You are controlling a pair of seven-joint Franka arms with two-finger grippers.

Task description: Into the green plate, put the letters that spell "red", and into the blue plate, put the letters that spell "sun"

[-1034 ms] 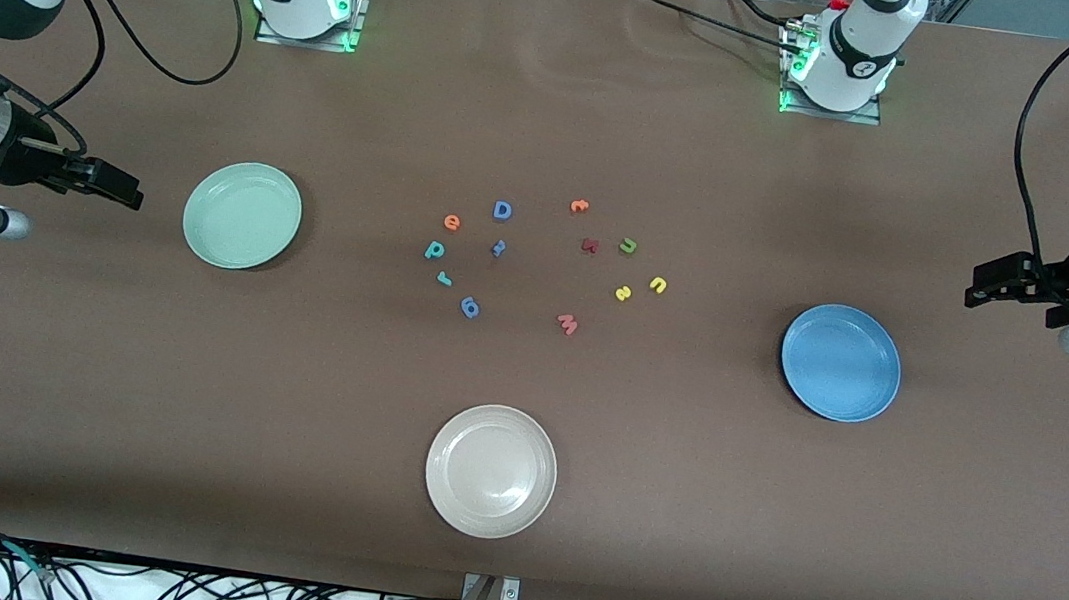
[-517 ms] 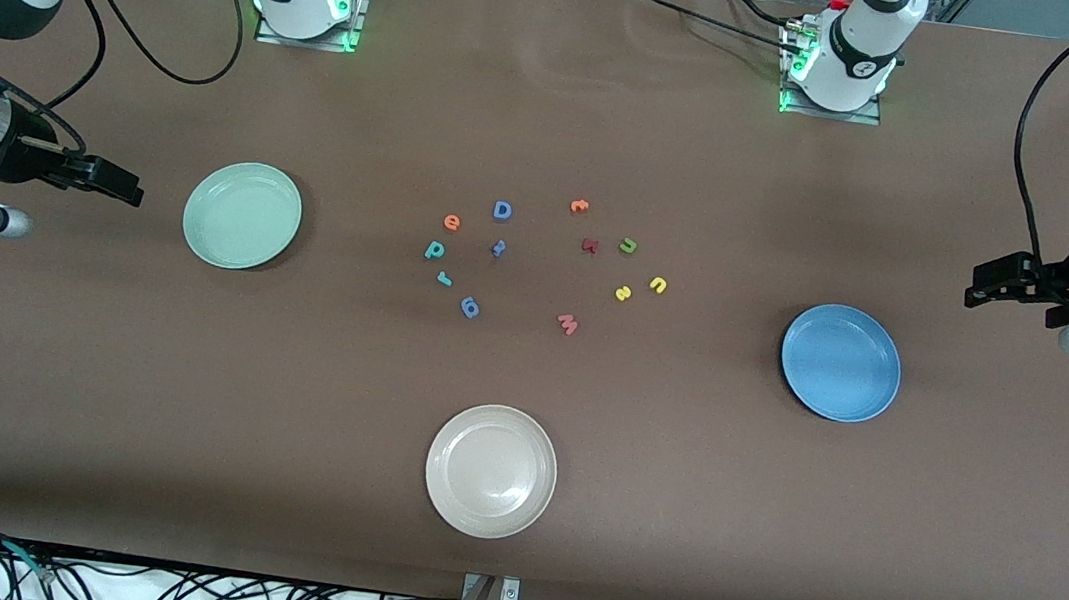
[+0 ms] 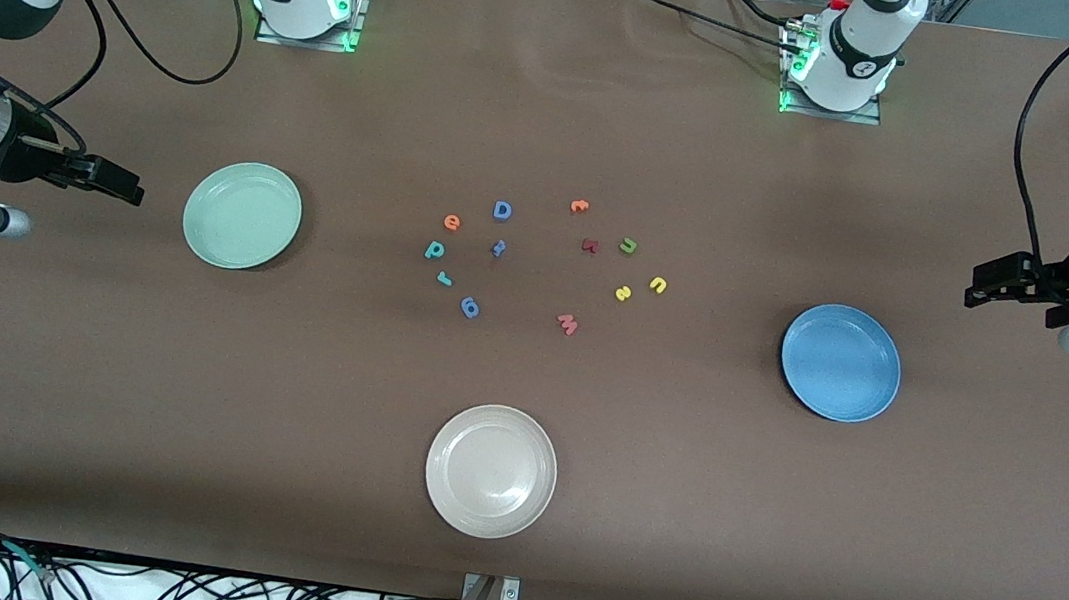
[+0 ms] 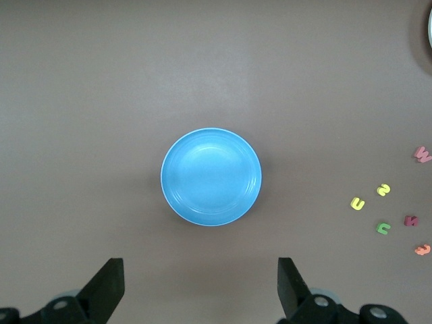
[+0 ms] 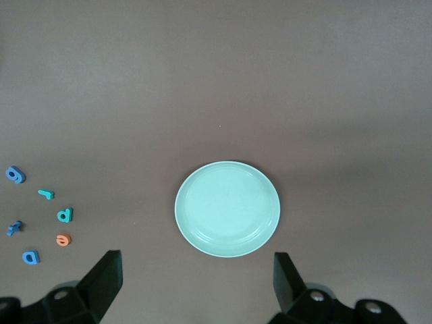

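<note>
Front view shows you both arms waiting at the counter's (image 3: 555, 121) ends. The left tool (image 3: 984, 289) hangs spread and empty beside the blue plate (image 3: 840, 363); the right tool (image 3: 120, 185) hangs spread and empty beside the green plate (image 3: 242, 214). Both plates sit bare with open counter around them. Mid-counter between them lie the orange "e" (image 3: 452, 222), teal "d" (image 3: 435, 249), teal "r" (image 3: 443, 279), yellow "s" (image 3: 623, 293), yellow "u" (image 3: 658, 285) and olive "n" (image 3: 628, 245).
</note>
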